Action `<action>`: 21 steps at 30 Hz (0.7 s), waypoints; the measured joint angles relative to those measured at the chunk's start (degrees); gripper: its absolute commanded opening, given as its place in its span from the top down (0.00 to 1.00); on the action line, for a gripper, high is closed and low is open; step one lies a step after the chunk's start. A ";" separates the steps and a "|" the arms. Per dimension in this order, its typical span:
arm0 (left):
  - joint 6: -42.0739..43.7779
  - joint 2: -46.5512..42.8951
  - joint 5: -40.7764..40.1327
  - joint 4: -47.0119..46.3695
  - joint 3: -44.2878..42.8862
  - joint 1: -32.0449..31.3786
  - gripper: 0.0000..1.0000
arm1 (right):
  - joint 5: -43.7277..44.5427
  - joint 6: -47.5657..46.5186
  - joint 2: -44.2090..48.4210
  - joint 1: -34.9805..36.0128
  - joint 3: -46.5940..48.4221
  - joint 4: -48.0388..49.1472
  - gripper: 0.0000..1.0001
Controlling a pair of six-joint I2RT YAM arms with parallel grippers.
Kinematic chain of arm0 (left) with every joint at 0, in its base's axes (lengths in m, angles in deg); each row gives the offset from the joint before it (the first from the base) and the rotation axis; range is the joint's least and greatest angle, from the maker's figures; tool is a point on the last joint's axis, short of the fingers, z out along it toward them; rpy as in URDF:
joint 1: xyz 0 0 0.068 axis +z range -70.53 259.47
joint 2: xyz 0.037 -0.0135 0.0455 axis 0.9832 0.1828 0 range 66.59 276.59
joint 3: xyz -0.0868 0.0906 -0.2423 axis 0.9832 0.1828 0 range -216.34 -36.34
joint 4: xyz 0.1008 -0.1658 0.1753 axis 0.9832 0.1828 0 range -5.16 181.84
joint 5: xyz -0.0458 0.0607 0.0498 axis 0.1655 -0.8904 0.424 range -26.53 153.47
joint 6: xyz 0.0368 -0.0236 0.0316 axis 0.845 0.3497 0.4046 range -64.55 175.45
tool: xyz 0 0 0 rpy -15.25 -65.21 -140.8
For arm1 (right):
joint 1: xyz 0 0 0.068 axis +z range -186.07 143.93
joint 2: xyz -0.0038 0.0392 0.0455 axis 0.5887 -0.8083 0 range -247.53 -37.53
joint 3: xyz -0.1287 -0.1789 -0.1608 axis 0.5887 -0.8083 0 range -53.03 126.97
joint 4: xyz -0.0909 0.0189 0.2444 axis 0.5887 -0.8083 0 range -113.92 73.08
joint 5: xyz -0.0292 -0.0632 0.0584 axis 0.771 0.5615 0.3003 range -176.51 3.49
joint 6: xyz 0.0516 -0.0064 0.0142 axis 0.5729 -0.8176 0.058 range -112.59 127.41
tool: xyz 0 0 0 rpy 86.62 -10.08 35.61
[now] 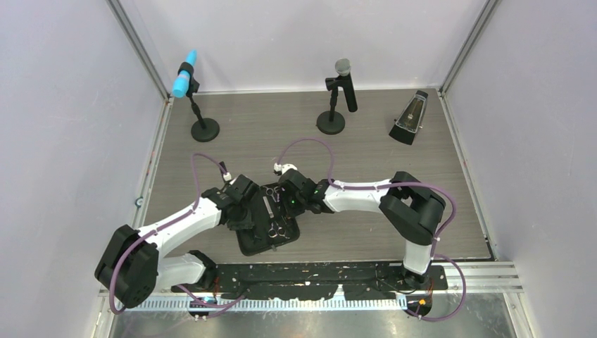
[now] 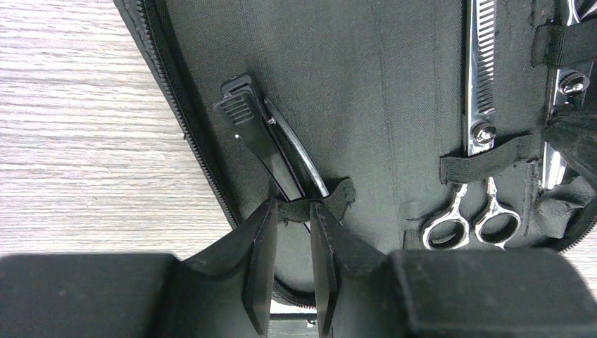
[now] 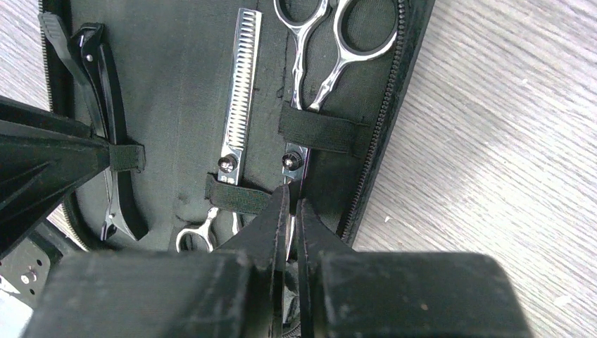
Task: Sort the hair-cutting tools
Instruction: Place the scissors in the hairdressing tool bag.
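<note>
The open black zip case [image 1: 246,243] lies between my arms. Two black hair clips [image 2: 260,134] sit side by side under an elastic loop [image 2: 339,199] at its left. My left gripper [image 2: 292,208] stands over that loop, its jaws a narrow gap apart and its tips against the elastic. Silver thinning shears [image 3: 239,91] lie strapped in the middle. Plain silver scissors [image 3: 291,160] lie under a strap at the right, handles far from me. My right gripper [image 3: 290,196] is shut, with the scissors' blade showing between its pads.
Two microphones on round bases stand at the back, one with a blue head [image 1: 186,77] and one with a grey head [image 1: 343,84]. A dark metronome [image 1: 412,116] stands at the back right. White walls close in the wooden table [image 1: 380,141].
</note>
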 measured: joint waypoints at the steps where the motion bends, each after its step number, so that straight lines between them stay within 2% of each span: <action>1: -0.02 -0.02 0.00 0.00 0.00 -0.02 0.74 | -0.11 -0.17 0.13 0.00 -0.09 -0.04 0.95; 21: -2.45 -0.87 1.36 -1.07 0.74 -0.37 0.78 | -3.26 -0.04 4.35 1.57 -2.54 -3.21 0.94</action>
